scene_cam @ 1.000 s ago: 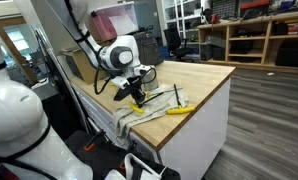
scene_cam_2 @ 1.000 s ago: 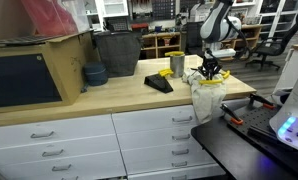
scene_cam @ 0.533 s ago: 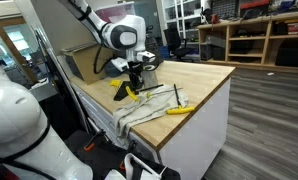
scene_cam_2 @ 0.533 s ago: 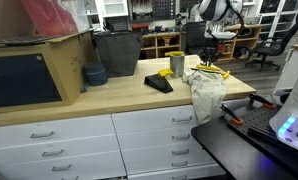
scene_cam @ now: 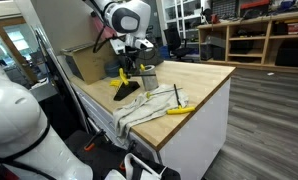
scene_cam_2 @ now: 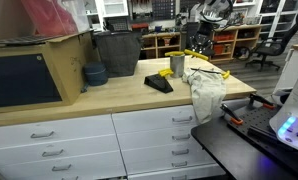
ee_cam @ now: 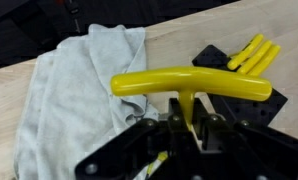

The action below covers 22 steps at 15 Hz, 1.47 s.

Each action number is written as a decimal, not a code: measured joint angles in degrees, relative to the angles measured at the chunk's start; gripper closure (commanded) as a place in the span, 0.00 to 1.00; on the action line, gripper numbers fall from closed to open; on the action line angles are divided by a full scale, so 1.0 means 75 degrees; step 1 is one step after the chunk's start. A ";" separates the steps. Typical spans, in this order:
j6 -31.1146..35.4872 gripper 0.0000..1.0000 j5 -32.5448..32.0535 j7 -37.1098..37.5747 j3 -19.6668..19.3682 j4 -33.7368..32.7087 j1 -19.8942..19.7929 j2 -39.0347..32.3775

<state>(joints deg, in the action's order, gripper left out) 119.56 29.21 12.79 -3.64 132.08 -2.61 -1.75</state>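
While your fingers (ee_cam: 175,112) are clamped on the stem of the yellow T-handle tool (ee_cam: 189,84), its crossbar lies level just beyond them in the wrist view. You hold the tool in the air, clear of the tabletop (scene_cam: 204,72). Beneath it lies a crumpled grey towel (ee_cam: 74,85). Just beside the towel sits a black holder (ee_cam: 221,60) carrying other yellow handles (ee_cam: 254,52).

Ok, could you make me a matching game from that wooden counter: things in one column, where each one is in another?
Things: 1 yellow T-shaped tool; 2 grey towel; 3 black pad; 4 metal cup.
Places: A draped over the counter edge; B gripped in the hand; C standing upright; D lying flat on the counter.
Pairs: 1-B; 2-A; 3-D; 4-C.
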 measured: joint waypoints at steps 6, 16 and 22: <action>-0.0840 0.96 0.1035 0.0000 -0.0051 -0.0659 -0.0119 -0.0308; -0.1586 0.96 0.1542 0.0026 -0.0056 -0.1666 -0.0178 -0.0455; -0.2027 0.96 0.2238 0.0107 -0.0066 -0.2062 -0.0245 -0.0846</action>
<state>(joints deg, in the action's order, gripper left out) 104.36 45.99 13.59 -4.14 116.62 -4.45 -8.10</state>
